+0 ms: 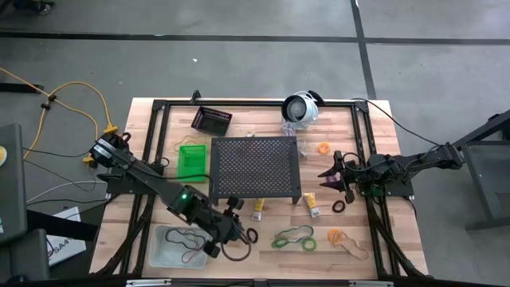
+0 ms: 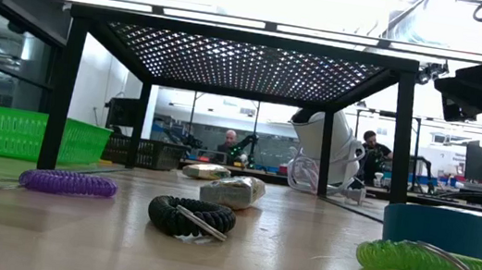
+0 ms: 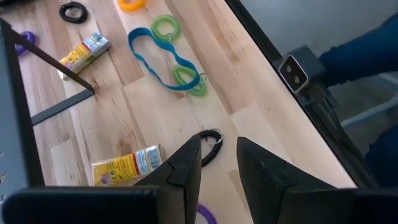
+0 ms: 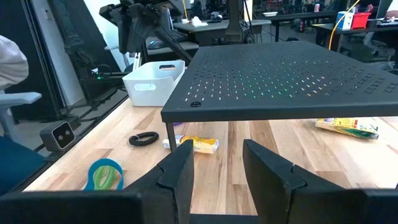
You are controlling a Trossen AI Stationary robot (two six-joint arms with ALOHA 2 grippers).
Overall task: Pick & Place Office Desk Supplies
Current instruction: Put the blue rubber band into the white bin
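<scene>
My left gripper (image 1: 237, 229) (image 3: 219, 163) hovers open over the near part of the table, between the clear bin (image 1: 159, 253) and a black coil loop (image 1: 252, 235) (image 3: 211, 145). The loop lies flat just beyond the fingertips. Nothing is between the fingers. Two yellow tubes (image 1: 258, 209) (image 1: 311, 205) lie by the stand's near edge. Green loops (image 1: 283, 241) (image 3: 165, 26) and a blue band (image 3: 155, 53) lie further right. My right gripper (image 1: 333, 178) (image 4: 216, 167) waits open and level at the stand's right side, holding nothing.
The black perforated stand (image 1: 255, 167) fills the table's middle. A green bin (image 1: 191, 162) and a black bin (image 1: 211, 119) sit to its left and far left, and a white round device (image 1: 301, 108) at the far edge. Orange loops (image 1: 324, 148) (image 1: 335, 237) and a black ring (image 1: 339, 206) lie on the right.
</scene>
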